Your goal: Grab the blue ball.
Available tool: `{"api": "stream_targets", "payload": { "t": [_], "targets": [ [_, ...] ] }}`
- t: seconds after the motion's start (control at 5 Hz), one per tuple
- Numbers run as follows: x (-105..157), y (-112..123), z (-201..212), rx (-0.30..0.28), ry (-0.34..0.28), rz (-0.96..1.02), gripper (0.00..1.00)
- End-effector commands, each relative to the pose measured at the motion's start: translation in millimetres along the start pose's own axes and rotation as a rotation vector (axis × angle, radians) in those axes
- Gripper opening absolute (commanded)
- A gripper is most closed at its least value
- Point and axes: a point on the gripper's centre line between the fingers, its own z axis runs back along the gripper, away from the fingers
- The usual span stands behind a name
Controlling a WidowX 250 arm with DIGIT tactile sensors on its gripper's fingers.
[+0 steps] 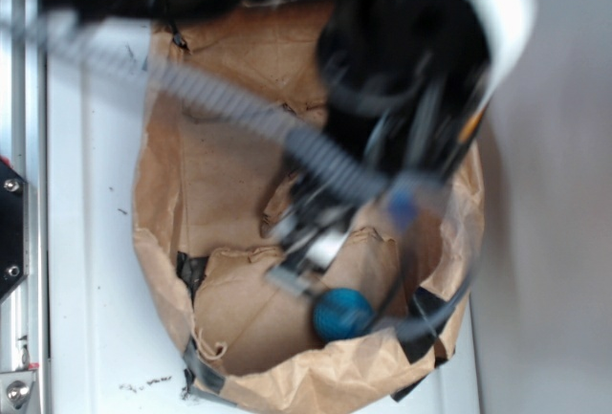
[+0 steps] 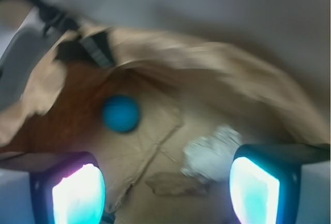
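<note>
The blue ball (image 1: 341,314) lies on the floor of a brown paper bag (image 1: 158,204), near its front wall. In the wrist view the blue ball (image 2: 120,113) sits ahead and left of centre, apart from both fingers. My gripper (image 2: 165,193) is open, its two glowing pads wide apart at the bottom corners, with a crumpled white paper wad and a torn paper scrap between them. From the exterior view the gripper (image 1: 304,253) reaches down inside the bag, just up and left of the ball. The view is blurred.
A crumpled white paper wad (image 2: 212,151) lies close to the right finger (image 2: 256,190). A small blue cable fitting (image 1: 403,208) hangs on the arm. The bag's walls (image 2: 217,74) ring the gripper; black tape (image 2: 95,48) patches the rim. A corrugated cable (image 1: 239,108) crosses above.
</note>
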Motion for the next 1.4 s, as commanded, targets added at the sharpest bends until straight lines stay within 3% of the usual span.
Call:
{"api": "stream_targets", "payload": {
  "t": [0.0,0.4,0.8,1.0,1.2],
  "targets": [
    [7,-20,-34,0.136,-0.040,-0.199,1.00],
    [7,-6,-72,0.094,0.020,-0.212,1.00],
    [16,-30,-83,-0.064,-0.073,-0.340,1.00],
    [22,-27,-94,-0.046,-0.139,-0.385,1.00],
    [23,-29,-106,-0.062,-0.145,-0.389,1.00]
  ]
}}
